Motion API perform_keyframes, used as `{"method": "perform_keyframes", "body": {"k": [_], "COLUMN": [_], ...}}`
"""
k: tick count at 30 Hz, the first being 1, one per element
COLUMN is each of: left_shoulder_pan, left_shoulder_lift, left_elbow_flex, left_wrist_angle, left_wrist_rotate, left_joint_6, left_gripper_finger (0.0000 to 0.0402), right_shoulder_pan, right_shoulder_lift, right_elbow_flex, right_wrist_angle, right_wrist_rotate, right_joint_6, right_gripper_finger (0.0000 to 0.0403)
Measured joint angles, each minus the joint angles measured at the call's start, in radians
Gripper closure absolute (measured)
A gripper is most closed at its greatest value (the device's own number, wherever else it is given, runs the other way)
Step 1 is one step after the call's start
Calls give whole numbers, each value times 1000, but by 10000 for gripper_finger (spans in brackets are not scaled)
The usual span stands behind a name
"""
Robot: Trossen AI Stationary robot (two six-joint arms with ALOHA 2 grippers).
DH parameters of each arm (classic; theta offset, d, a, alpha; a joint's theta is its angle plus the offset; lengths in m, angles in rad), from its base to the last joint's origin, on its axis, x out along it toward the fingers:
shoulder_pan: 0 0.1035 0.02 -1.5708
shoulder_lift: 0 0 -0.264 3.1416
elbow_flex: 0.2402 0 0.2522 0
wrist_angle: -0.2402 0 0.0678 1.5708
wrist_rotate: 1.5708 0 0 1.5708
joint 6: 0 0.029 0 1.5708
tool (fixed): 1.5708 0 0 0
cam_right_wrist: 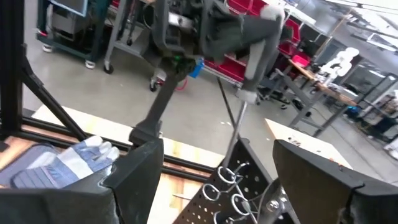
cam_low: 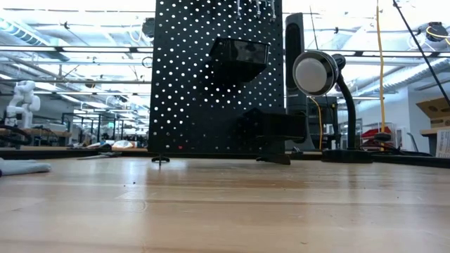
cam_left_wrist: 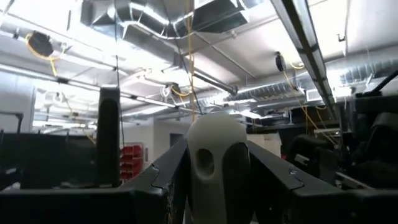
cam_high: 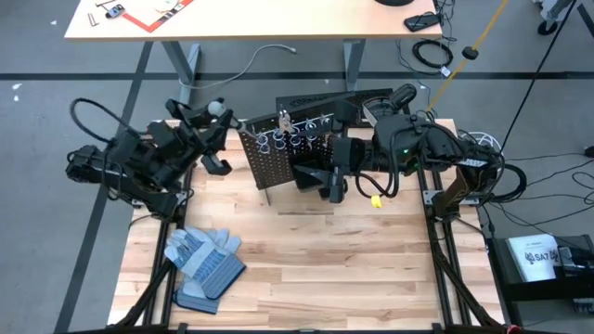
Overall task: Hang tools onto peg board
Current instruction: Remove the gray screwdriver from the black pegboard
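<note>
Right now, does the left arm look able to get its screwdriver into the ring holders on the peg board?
Probably yes: the left tool grips the screwdriver, whose tip is at the ring holders atop the peg board. The open right tool sits across the board, not in between.

Quick count: 2 arms, 1 left gripper and 1 right gripper. 1 peg board with 1 row of silver rings, can't count those exactly. 1 screwdriver, 2 gloves, 1 lamp, 2 tables.
</note>
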Motion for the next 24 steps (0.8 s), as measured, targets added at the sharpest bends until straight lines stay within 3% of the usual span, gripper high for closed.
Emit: {"method": "perform_keyframes", "body": {"k": [6, 13, 20, 24], "left_shoulder_pan": [-68, -164, -273, -299], "left_shoulder_lift": [-18, -25, -25, -24], "left_elbow_flex": [12, 13, 13, 13], "left_wrist_angle": [-11, -160, -366, -559], "left_wrist_rotate": [-2, -13, -19, -87], "left_joint_6": [83, 67, -57, -214], "left_gripper_finger": [264, 264, 264, 264], "right_shoulder_pan": [6, 16, 38, 38], "right_shoulder_lift": [0, 0, -2, -2], "right_elbow_flex": [0, 0, 0, 0], "right_wrist_angle": [-4, -32, -48, -48], "right_wrist_rotate": [14, 17, 82, 91], "right_joint_6": [-9, 1, -17, -27], "right_gripper_finger": [106, 106, 106, 106]}}
